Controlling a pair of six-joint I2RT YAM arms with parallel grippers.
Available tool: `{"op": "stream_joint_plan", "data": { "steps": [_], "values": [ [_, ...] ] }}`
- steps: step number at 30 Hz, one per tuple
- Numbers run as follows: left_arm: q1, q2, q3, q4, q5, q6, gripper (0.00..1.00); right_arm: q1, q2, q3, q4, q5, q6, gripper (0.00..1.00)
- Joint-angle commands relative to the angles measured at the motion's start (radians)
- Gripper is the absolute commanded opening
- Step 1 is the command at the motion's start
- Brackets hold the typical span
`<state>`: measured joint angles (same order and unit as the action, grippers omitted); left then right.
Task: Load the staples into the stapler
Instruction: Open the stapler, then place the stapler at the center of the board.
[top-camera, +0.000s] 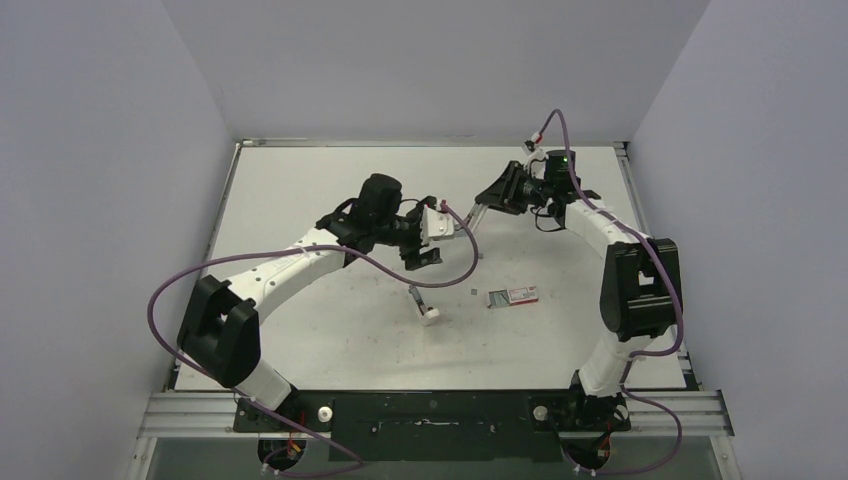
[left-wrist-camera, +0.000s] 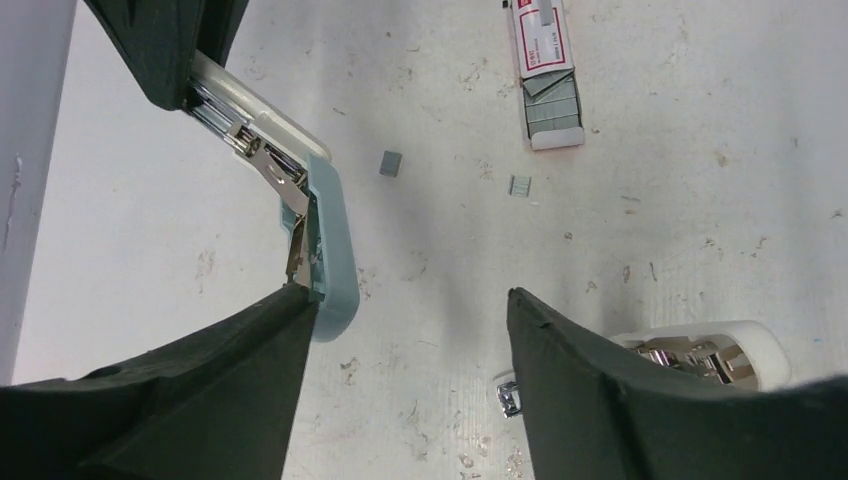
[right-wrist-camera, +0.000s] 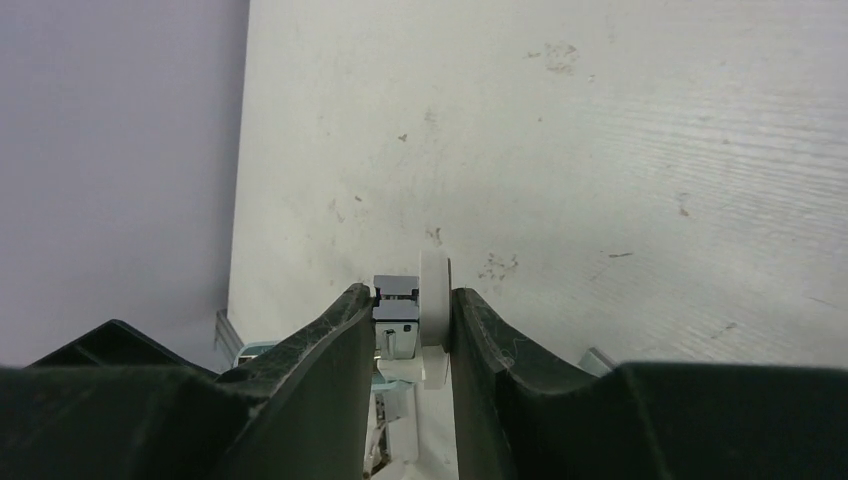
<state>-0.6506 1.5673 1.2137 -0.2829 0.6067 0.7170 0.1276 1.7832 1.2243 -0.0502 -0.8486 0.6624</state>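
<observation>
Stapler (left-wrist-camera: 335, 230) was clamped open by right hand (right-wrist-camera: 410, 295), upper left. Left hand (left-wrist-camera: 408, 295) was spread wide, empty. Staples (left-wrist-camera: 553, 100) were seen at box (left-wrist-camera: 540, 35) mouth, top right. Next, likely: one strip pinched flat and fed into stapler.

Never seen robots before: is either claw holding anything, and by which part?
The right gripper clamps the stapler at its white-and-metal end, squeezed between both fingers. The left gripper stands open, holding nothing.

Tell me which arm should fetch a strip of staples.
Left. The left end effector hangs open and empty over the table, with loose staples and the staple box just ahead. The right end effector is clamped on the stapler.
</observation>
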Motion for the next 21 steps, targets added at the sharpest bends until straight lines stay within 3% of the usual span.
{"op": "stream_joint_plan", "data": {
  "steps": [1, 8, 13, 21],
  "values": [
    [0.003, -0.01, 0.047, 0.032, -0.019, -0.137, 0.74, 0.008, -0.042, 0.083, -0.022, 0.111, -0.074, 0.05],
    [0.014, -0.004, 0.054, 0.168, -0.126, -0.344, 0.91, 0.037, -0.042, 0.108, -0.027, 0.137, -0.095, 0.05],
    [0.079, -0.009, 0.048, 0.259, -0.17, -0.549, 0.95, 0.039, -0.046, 0.1, 0.013, 0.137, -0.077, 0.05],
    [0.107, -0.011, 0.035, 0.25, -0.161, -0.736, 0.97, 0.045, -0.047, 0.088, 0.079, 0.128, -0.043, 0.05]
  ]
}}
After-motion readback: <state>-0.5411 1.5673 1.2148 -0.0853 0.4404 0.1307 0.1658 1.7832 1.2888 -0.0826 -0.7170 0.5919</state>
